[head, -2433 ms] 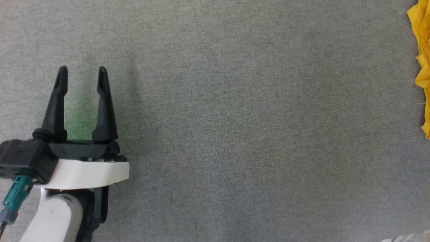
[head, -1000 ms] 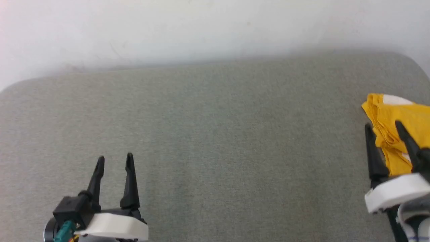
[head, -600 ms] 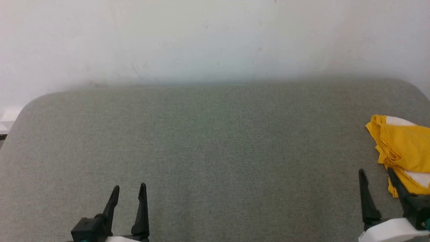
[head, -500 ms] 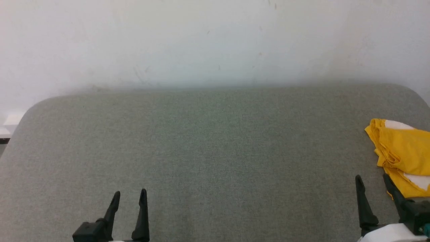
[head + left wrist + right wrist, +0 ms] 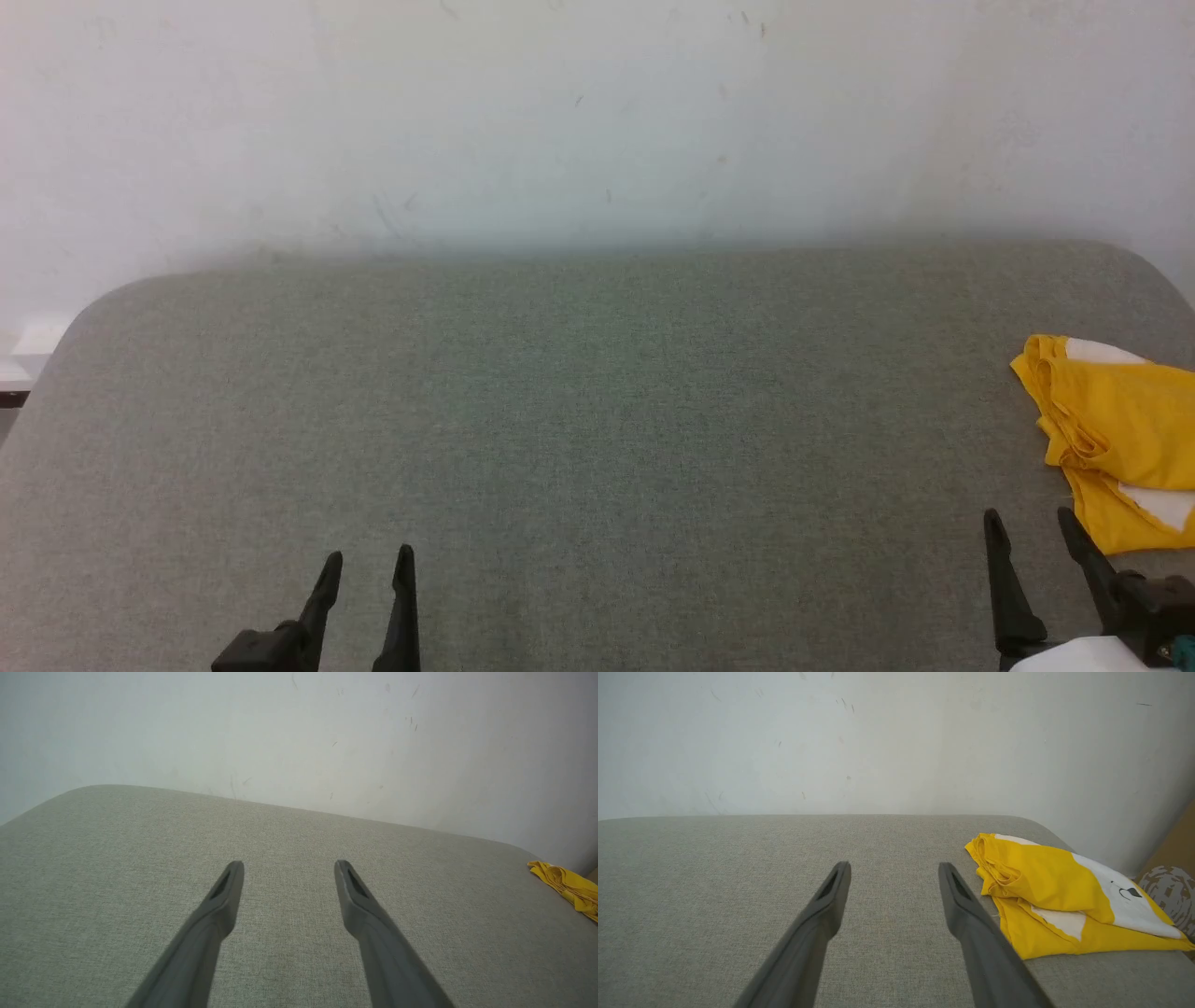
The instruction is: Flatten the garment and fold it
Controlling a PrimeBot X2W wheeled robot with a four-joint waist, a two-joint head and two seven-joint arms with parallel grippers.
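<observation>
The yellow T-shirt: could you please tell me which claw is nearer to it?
Right. The right claw sits open just beside the yellow T-shirt, at its near edge; the left claw, also open, is far off across the grey surface.

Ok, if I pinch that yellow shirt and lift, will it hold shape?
Probably not: the shirt lies in loose, bunched folds, so it should droop and unfold. It looks thin, likely light. Pushed, it would probably wrinkle, not slide, on the woven surface.
</observation>
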